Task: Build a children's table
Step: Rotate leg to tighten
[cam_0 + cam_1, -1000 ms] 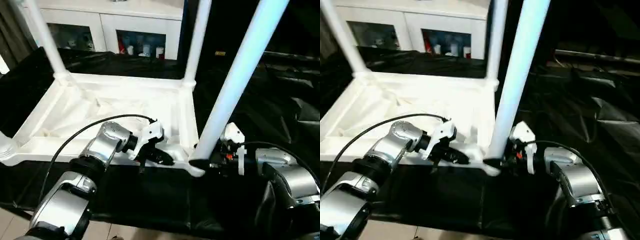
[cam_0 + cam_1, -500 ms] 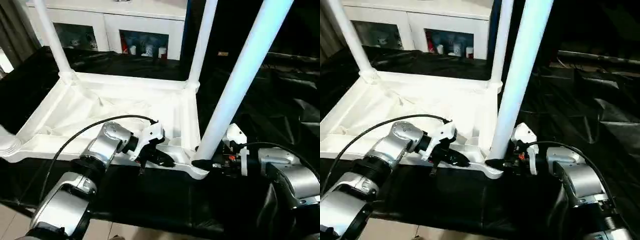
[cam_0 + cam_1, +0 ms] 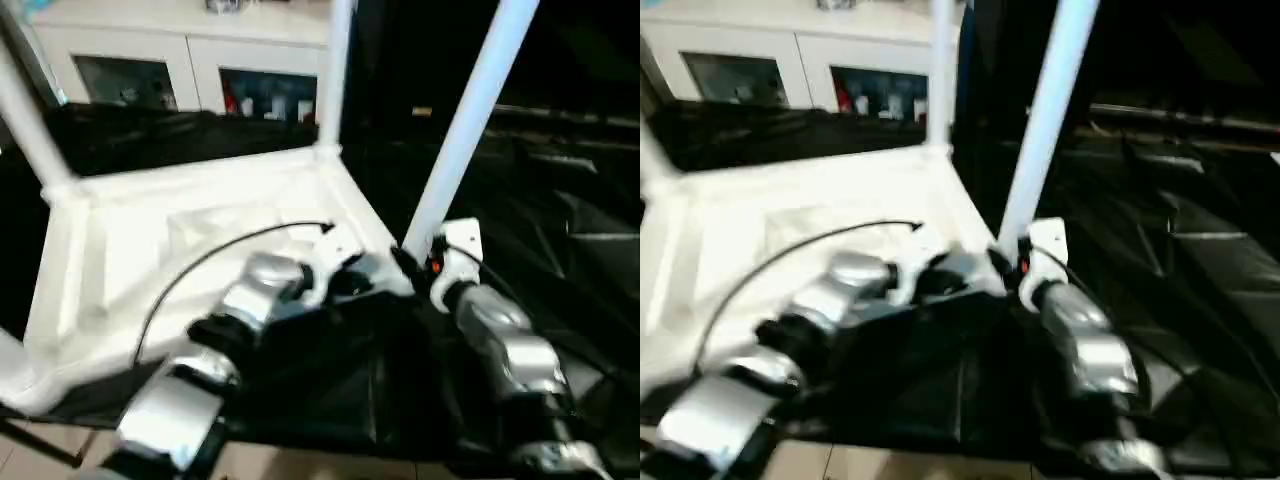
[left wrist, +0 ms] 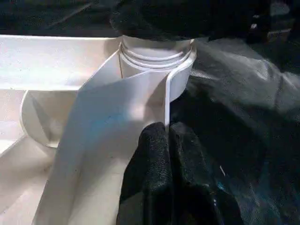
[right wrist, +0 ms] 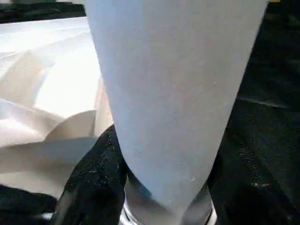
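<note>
A white plastic children's table (image 3: 190, 215) lies upside down on a tabletop draped in black cloth (image 3: 560, 260), its ribbed underside facing up. Three white legs are seen standing upright from its corner sockets: one at the far left corner (image 3: 25, 120), one at the far right corner (image 3: 335, 75), and one at the near right corner (image 3: 465, 125), which leans slightly to the right as it rises.

The left gripper (image 4: 166, 140) reaches in from the near side and pinches the thin upright rim of the table just beside the near right corner socket (image 4: 157, 58). In the left wrist view its two black fingers (image 4: 150, 154) are narrow, pressed on either side of the white wall, directly below the ridged collar of the socket.

The right gripper (image 3: 415, 268) sits at the base of the near right leg, where the leg meets the socket. In the right wrist view the black fingers (image 5: 96, 173) wrap the leg's lower end (image 5: 168, 117) from both sides, holding it.

Behind the tabletop stands a white cabinet (image 3: 150, 60) with glass doors and small items inside.
</note>
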